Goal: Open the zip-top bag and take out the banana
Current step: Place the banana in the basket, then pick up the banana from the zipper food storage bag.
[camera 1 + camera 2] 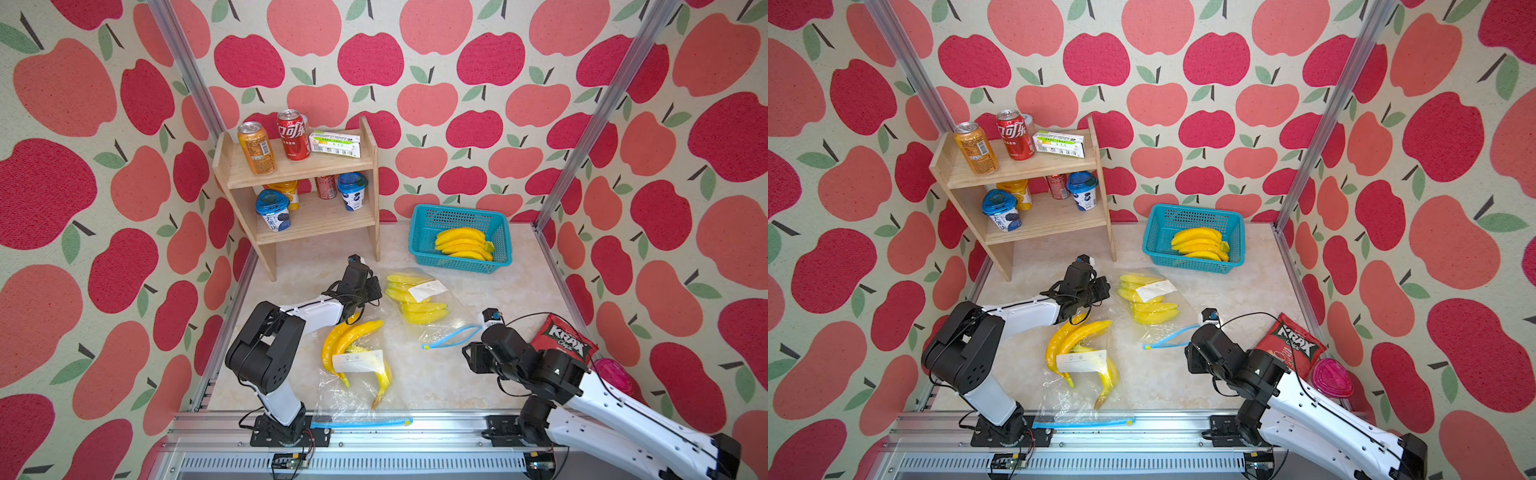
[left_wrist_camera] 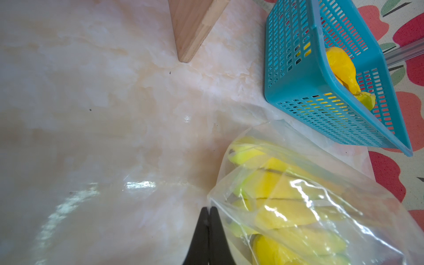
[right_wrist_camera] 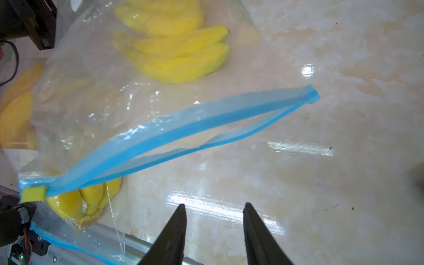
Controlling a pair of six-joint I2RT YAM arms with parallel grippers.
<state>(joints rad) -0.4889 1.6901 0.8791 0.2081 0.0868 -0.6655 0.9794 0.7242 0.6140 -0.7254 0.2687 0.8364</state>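
The clear plastic zip-top bag [image 1: 440, 328] is lying on the pale marbled tabletop [image 1: 519, 291], with the bunch of yellow bananas [image 1: 415, 301] inside it. The left gripper [image 2: 208, 209] is pinching the bag's bottom corner, jaws fully together. The right gripper [image 3: 214, 206] is hovering half-open (holding nothing) just before the bag's gaping blue zipper strip [image 3: 179, 130].

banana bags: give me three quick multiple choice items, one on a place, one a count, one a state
1. The basket stands: A on the table; B on the shelf; C on a can.
2. Zip bags holding bananas: A one; B two; C three.
3. The zip by the right gripper is: A shut; B torn off; C open.

1 A, it sits on the table. 2 B, one at the front edge, one mid-table. 3 C, its blue strips bow apart.
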